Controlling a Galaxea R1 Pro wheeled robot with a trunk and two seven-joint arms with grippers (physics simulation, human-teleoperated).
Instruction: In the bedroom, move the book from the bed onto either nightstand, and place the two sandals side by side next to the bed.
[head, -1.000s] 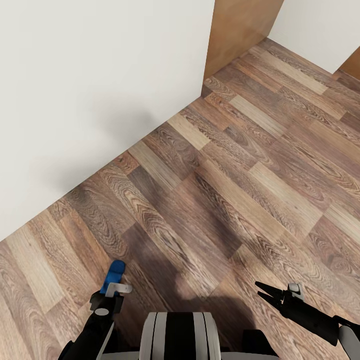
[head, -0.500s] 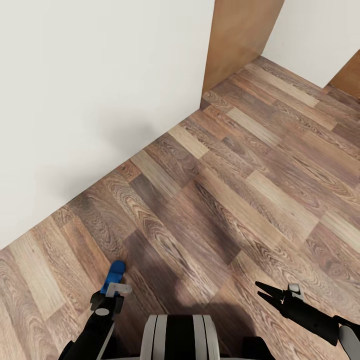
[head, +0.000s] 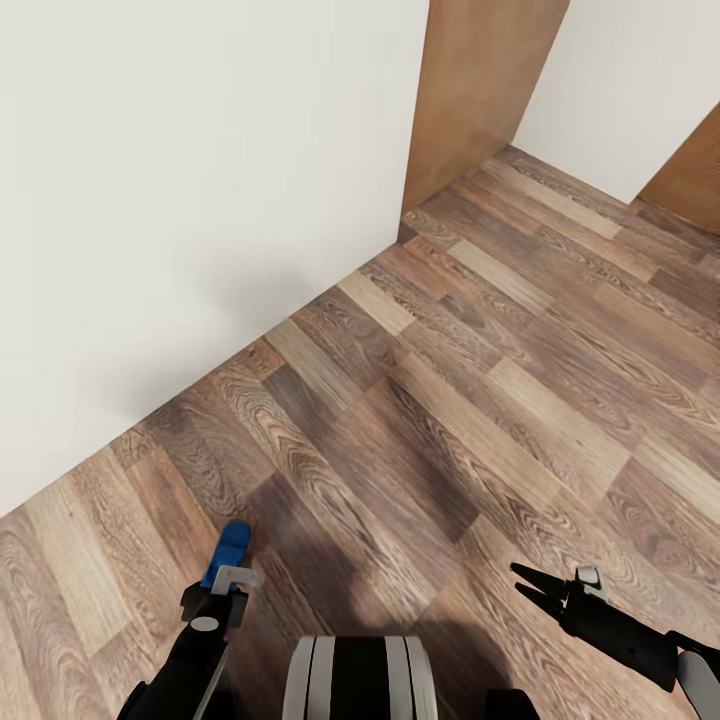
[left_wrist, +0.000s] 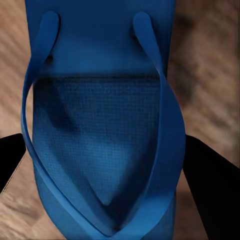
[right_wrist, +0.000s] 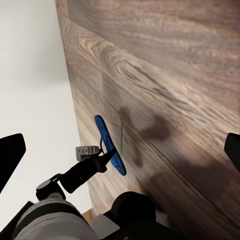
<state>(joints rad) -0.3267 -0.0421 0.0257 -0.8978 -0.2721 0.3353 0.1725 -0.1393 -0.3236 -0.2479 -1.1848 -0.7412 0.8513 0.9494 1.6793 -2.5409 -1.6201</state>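
The left gripper (head: 232, 572) is clenched on a blue sandal (head: 228, 551), which sticks out ahead of it over the wood-plank floor (head: 480, 400); in the left wrist view the sandal (left_wrist: 100, 125) lies between the two dark fingers, straps up. The right gripper (head: 535, 588) hangs released with nothing between its jaws, well apart from the sandal. Compared with a second ago the whole head view has shifted: the white wall (head: 180, 200) beyond the sandal takes up more of the picture and the brown door (head: 475, 90) and the floor seams sit further along, while both arms keep their pose. I judge the robot is straightening its torso with the sandal in hand, before going on to the bed. No container is in sight, and the sandal itself carries nothing
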